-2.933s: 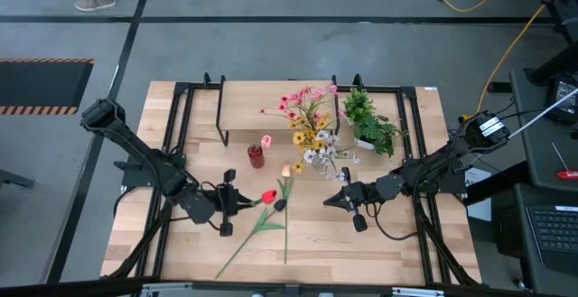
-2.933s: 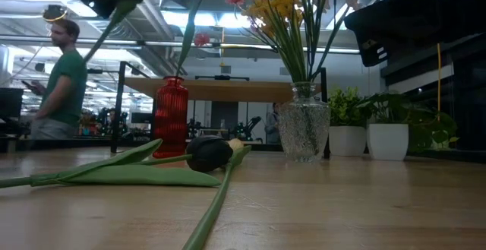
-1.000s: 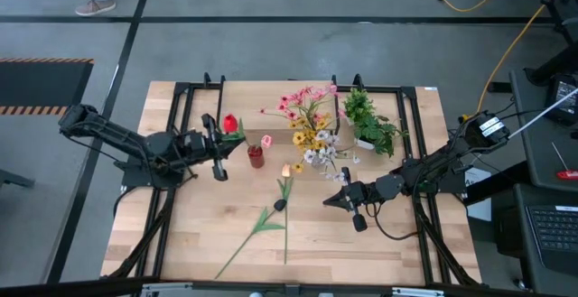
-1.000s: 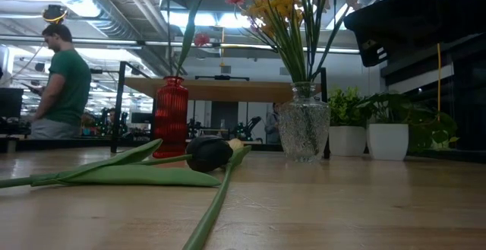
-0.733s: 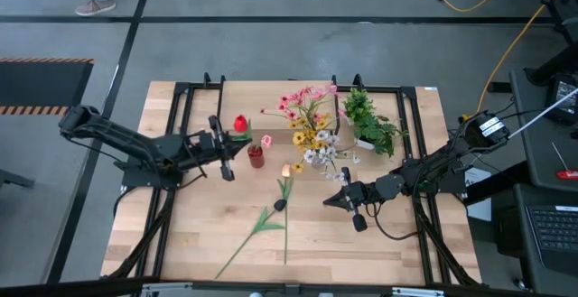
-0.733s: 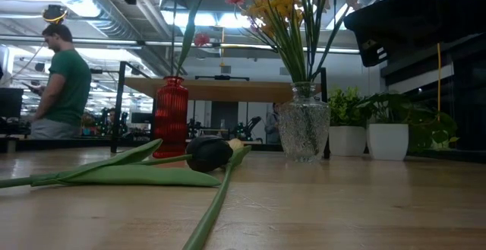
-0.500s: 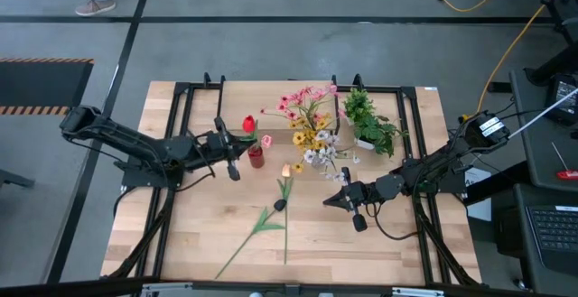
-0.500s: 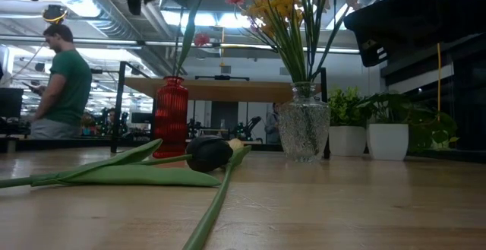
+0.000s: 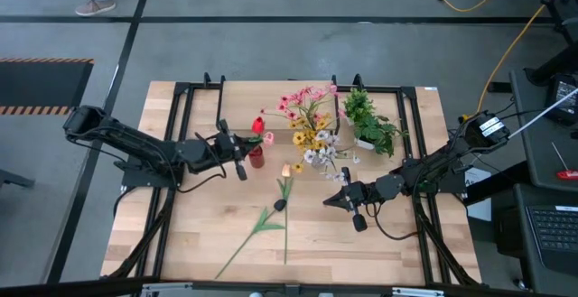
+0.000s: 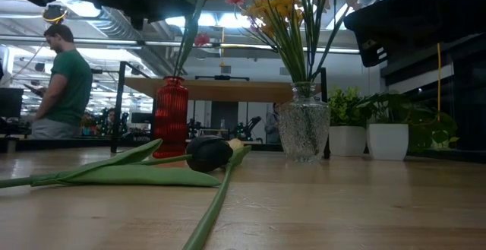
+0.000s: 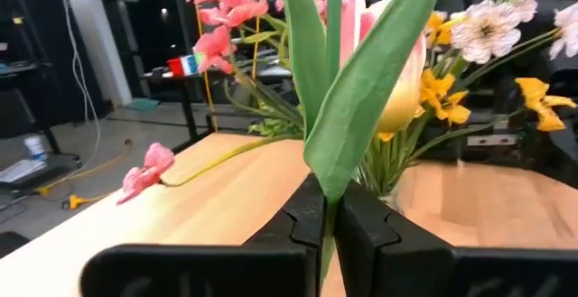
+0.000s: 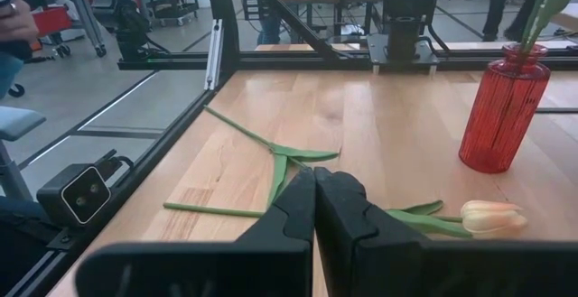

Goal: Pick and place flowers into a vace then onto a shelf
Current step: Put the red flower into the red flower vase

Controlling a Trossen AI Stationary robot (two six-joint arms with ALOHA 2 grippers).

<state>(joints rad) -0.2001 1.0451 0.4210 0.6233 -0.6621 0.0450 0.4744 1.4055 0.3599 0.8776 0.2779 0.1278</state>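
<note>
My left gripper (image 11: 327, 220) holds a green stem (image 11: 332, 26), but its bloom is cut off up top.

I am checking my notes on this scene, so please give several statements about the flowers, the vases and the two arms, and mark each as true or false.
1. The left gripper has its fingers shut on a flower stem next to the red vase. True.
2. The right gripper holds a peach tulip. False: its fingers are shut on nothing; the peach tulip lies on the table.
3. The clear glass vase stands empty. False: it holds a mixed bouquet.
4. A dark tulip lies flat on the table. True.
5. The shelf carries both vases. False: both vases stand on the table.
</note>
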